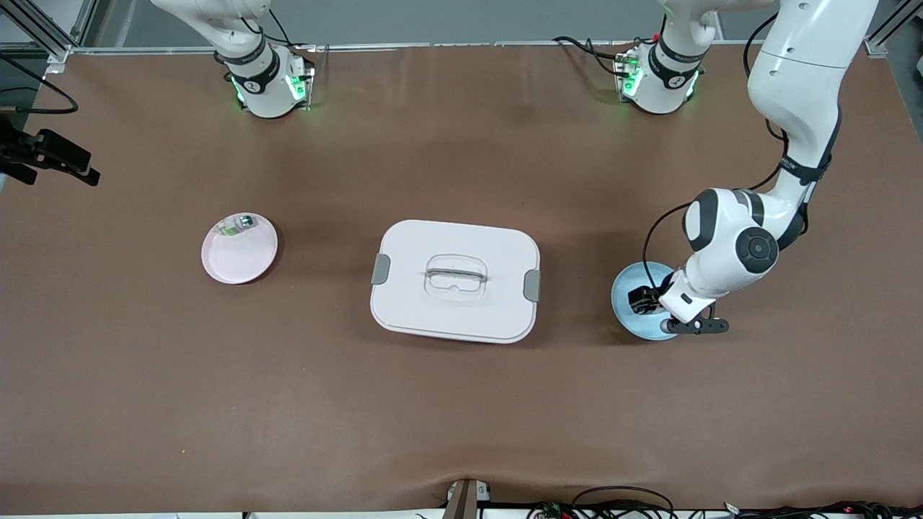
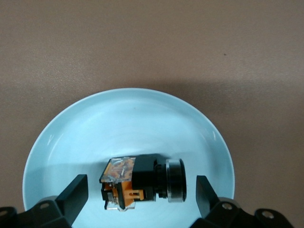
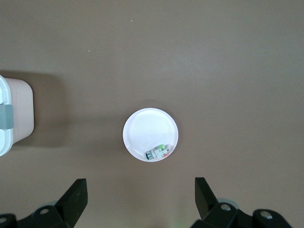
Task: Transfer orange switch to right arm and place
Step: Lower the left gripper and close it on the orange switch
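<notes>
Hovering low over the round pale-blue plate (image 2: pixel 128 118), my left gripper (image 2: pixel 137 194) has its two black fingers (image 2: pixel 76 192) spread wide, one on each side of the small black push-button switch with orange marks on its body (image 2: pixel 142 183). The switch lies on its side in the plate, between my fingers, and I judge that nothing touches it yet. So the grasp itself is not done; lifting, handing over and placing are all left.

Toward the middle of the table, well apart from this gripper, stands the white rectangular plastic box with grey clips and a handle in its lid (image 1: pixel 455 280).

At the right arm's end, my right gripper (image 3: pixel 137 199) waits high above the round white plate (image 3: pixel 151 135), fingers released and holding nothing. In that plate lies a small clear-and-green part (image 3: pixel 158 153), at its rim.
</notes>
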